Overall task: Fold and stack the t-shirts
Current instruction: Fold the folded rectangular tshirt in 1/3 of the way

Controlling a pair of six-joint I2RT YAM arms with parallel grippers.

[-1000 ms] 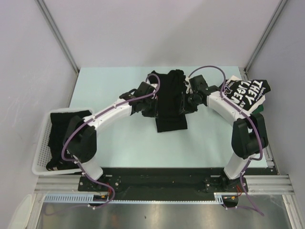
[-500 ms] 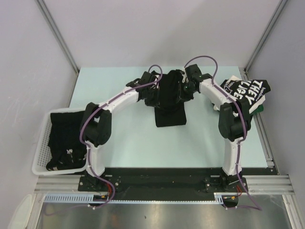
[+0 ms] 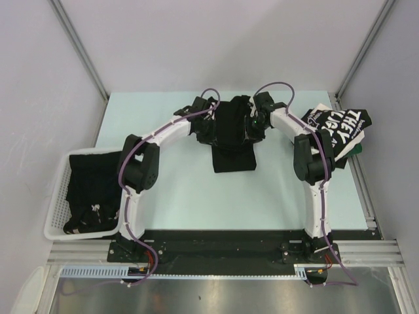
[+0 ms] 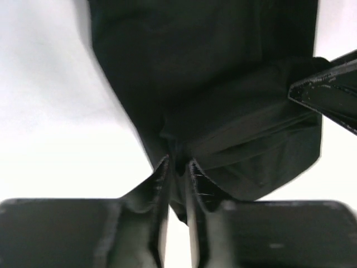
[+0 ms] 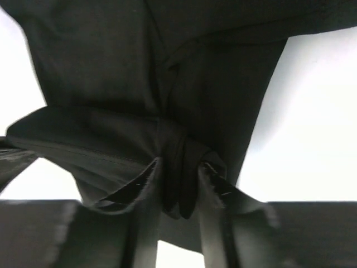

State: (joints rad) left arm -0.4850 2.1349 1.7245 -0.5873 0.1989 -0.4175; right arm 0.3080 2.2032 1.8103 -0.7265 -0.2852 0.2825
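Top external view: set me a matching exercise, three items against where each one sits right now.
Items:
1. black t-shirt
2. lettered t-shirt
3. white basket

Places:
A. far left, dark clothes inside
B. far right corner, crumpled
C. middle of the table, folded narrow

Pairs: 1-C; 2-B; 3-A

A plain black cotton t-shirt (image 3: 234, 137) is soft, matt, creased cloth on a smooth, matt pale green tabletop (image 3: 177, 190). A black t-shirt with white block lettering (image 3: 340, 124) looks equally matt. The white plastic mesh basket (image 3: 59, 209) has a faint sheen. The left gripper (image 4: 177, 167) has matt black fingers (image 4: 150, 184), finely scratched.
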